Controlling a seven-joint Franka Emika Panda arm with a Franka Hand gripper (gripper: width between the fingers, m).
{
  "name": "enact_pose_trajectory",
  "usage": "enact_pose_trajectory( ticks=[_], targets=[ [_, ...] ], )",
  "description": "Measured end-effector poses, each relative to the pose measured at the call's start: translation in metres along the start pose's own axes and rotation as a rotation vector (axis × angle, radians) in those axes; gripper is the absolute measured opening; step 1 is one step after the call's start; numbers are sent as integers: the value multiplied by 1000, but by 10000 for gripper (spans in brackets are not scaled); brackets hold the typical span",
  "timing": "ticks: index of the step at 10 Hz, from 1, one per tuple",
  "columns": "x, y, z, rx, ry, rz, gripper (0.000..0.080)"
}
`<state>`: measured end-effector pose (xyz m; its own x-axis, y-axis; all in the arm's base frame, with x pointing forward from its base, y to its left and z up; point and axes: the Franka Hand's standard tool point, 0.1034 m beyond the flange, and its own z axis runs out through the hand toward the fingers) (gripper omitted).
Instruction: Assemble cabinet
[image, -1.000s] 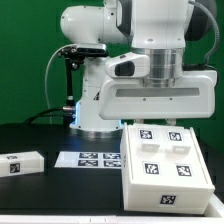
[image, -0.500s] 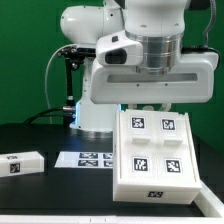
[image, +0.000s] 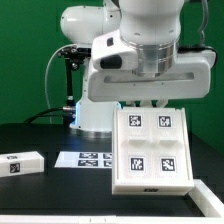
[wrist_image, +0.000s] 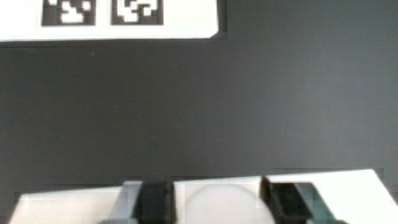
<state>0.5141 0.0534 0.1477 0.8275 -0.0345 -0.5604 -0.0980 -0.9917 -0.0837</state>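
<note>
Item: cabinet (image: 150, 150), white box, square black-and-white tags, tilted, at 4 o'clock in the exterior view. The gripper (wrist_image: 215, 198) clamps its upper edge. The marker board (image: 85, 158) lies at the cabinet's 9 o'clock.

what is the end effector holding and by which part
The cabinet, pinched by the end effector on its upper edge, the one nearest the arm.

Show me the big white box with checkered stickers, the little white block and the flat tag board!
white plastic cabinet box (image: 152, 150), exterior view, tagged face's middle.
small white tagged block (image: 22, 163), exterior view, its middle.
flat white marker board (image: 85, 158), exterior view, its tagged surface.
</note>
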Motion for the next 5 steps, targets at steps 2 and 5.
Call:
enact_pose_trajectory(
  ticks=[2, 5],
  targets=[
    [3, 0, 3, 0, 8, -3, 220],
    [7, -2, -5, 0, -105, -97, 220]
  ],
)
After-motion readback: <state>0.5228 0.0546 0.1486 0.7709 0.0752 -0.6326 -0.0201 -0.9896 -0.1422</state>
